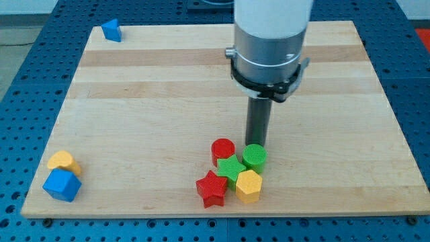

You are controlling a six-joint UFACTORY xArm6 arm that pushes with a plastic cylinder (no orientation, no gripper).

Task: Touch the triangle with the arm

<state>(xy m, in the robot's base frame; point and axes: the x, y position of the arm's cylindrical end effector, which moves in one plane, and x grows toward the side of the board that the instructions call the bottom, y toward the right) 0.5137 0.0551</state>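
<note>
The blue triangle block (111,30) sits at the view's top left corner of the wooden board (154,94). My tip (256,145) is far from it, at the lower middle of the board, right behind the green cylinder (254,156) and beside the red cylinder (223,150). These belong to a cluster with a green star (232,169), a red star (212,189) and a yellow hexagon (248,185). Whether the tip touches the green cylinder I cannot tell.
A yellow block (62,161) and a blue cube (62,185) sit together at the view's bottom left corner. The arm's wide grey body (269,40) hangs over the upper middle of the board.
</note>
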